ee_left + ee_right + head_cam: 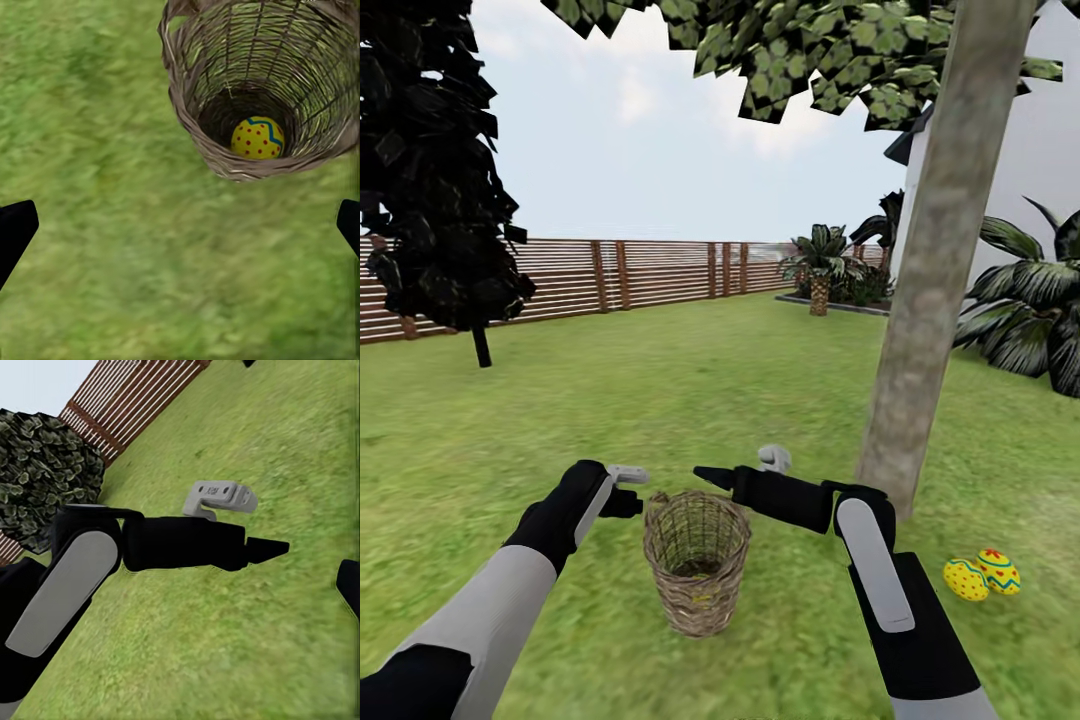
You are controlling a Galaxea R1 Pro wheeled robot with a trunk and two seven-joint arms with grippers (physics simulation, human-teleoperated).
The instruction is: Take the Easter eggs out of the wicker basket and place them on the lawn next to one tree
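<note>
I see 1 egg point(257, 138) in basket point(696, 575), 2 eggs point(981, 575) by tree point(935, 270); my left gripper point(180, 225) wide, right gripper point(705, 473) can't tell

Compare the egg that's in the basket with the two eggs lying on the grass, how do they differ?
The egg in the basket sits alone at the bottom of the wicker basket; the two eggs on the lawn lie side by side in the open. It is by the arms; they lie near the tree. All are yellow with red markings, but the patterns differ.
</note>
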